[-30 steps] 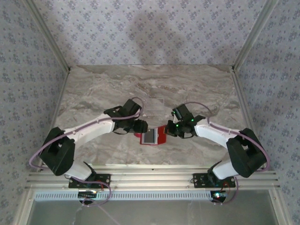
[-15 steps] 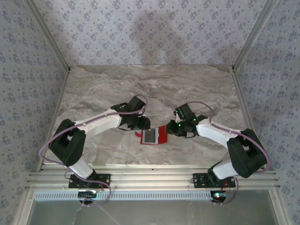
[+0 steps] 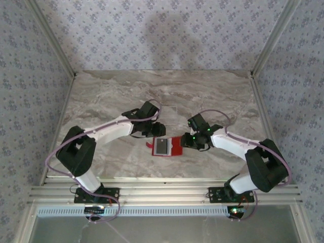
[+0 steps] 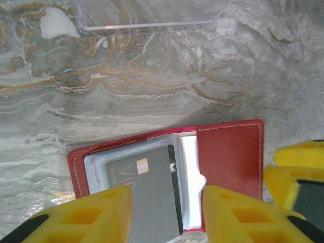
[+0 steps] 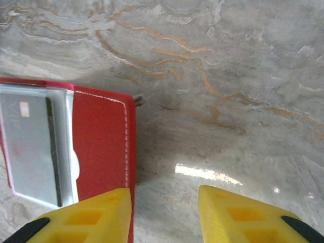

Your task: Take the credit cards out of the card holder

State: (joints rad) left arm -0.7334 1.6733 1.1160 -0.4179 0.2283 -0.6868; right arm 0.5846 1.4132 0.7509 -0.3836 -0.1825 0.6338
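Observation:
The red card holder lies open on the marble table between both arms. In its clear left pocket sits a grey credit card with a chip, the letters "VIP" and a dark strip along its right edge; the card is visible in the right wrist view too. My left gripper hovers open over the holder, its yellow fingers straddling the card and the fold. My right gripper is open at the holder's right edge, its left finger over the red flap. From above, the left gripper and right gripper flank the holder.
A faint clear plastic rectangle lies on the table just behind the holder, its edge at the top of the left wrist view. The right gripper's yellow fingers stand close beside the holder's right side. Patterned walls enclose the table.
My left arm has swung right and forward, bringing its gripper closer over the open holder. The right gripper has opened and shifted a little right and down, and the holder's right flap has come down flat.

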